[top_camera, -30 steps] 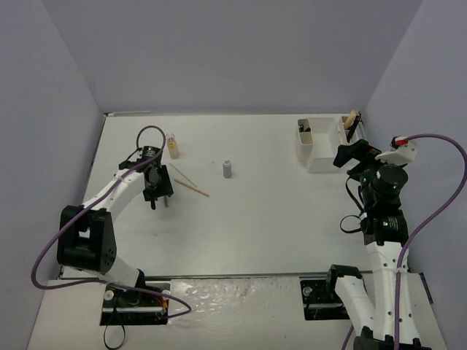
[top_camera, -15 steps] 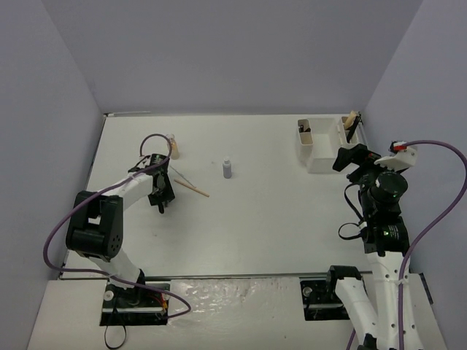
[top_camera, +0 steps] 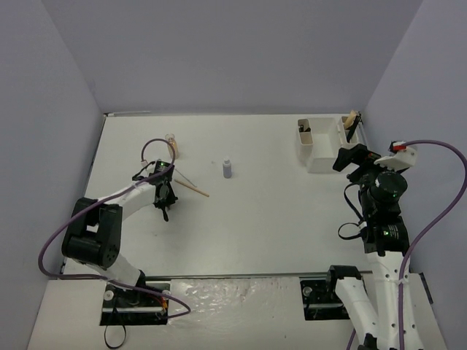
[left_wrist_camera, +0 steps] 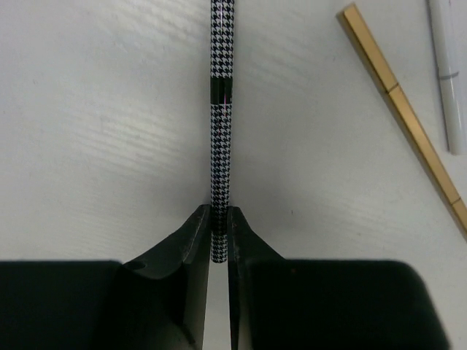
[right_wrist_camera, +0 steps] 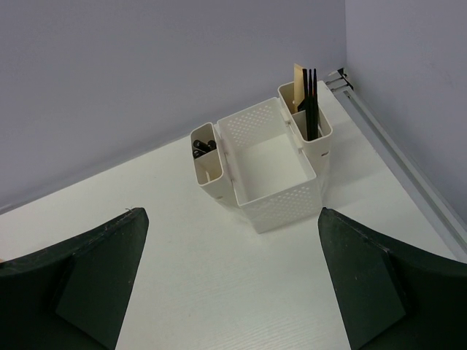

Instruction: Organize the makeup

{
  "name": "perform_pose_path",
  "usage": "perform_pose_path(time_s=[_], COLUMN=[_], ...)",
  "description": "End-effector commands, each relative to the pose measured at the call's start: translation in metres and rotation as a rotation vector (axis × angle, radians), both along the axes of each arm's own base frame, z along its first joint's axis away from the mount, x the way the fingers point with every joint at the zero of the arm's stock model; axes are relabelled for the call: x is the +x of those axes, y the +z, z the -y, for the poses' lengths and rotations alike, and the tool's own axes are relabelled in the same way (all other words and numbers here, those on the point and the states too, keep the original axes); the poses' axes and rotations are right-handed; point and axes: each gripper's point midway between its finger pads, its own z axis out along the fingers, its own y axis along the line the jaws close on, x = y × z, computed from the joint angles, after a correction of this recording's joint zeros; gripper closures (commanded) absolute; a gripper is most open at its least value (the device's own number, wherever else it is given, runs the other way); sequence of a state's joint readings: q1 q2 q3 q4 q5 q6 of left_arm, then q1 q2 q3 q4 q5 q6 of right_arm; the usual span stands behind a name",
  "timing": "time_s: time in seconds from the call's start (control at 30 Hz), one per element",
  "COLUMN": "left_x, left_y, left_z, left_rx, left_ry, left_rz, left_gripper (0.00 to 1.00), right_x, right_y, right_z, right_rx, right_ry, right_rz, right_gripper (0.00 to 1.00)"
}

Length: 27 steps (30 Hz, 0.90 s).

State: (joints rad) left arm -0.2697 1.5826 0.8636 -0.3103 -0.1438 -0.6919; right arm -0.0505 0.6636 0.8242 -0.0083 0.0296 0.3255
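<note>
My left gripper (top_camera: pixel 165 203) (left_wrist_camera: pixel 219 213) is shut on the near end of a thin black-and-white houndstooth pencil (left_wrist_camera: pixel 220 109), held low over the table. A tan flat stick (left_wrist_camera: pixel 403 119) (top_camera: pixel 192 188) and a thin white pencil (left_wrist_camera: pixel 446 73) lie just to its right. An amber bottle (top_camera: pixel 173 146) and a grey-purple bottle (top_camera: pixel 228 168) stand farther back. My right gripper (top_camera: pixel 355 157) (right_wrist_camera: pixel 230 215) is open and empty, in front of the white compartmented box (right_wrist_camera: pixel 271 208) (top_camera: pixel 319 157). Black pencils (right_wrist_camera: pixel 310 109) and a tan stick (right_wrist_camera: pixel 298 76) stand in its right pocket.
Small black items (right_wrist_camera: pixel 203 148) sit in the box's left pocket; its middle compartment shows nothing inside. Grey walls close the table at the back and both sides. A metal rail (right_wrist_camera: pixel 398 157) runs along the right edge.
My left gripper has moved nearer and slightly right, turning its wrist, and now grips the houndstooth pencil. My right arm shifted slightly at first, then stayed still.
</note>
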Motion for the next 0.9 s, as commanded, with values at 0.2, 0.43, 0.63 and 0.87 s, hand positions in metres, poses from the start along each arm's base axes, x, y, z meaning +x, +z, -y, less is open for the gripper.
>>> perform_pose_path(time_s=[0.2,0.43,0.63,0.87], left_x=[-0.051,-0.038,-0.042,-0.052], left_y=[0.038,0.144,0.226,0.28], left_z=[0.024,0.076,0.145,0.208], left_rx=[-0.022,-0.163,-0.272,-0.354], left_ry=[-0.088,-0.344,-0.675,-0.88], left_rz=[0.038,0.419,0.68,0.838], left_gripper=[1.0,1.0,1.0,1.0], right_x=[0.004,0.004,-0.002,-0.004], right_y=[0.031,0.052,0.062,0.066], right_z=[-0.026,-0.102,-0.154,-0.217], right_rx=[-0.027,0.015,0.069,0.141], right_ry=[0.143,0.573,0.859,1.036], right_rz=[0.089,0.091,0.074,0.074], right_gripper=[0.0,0.0,0.02,0.05])
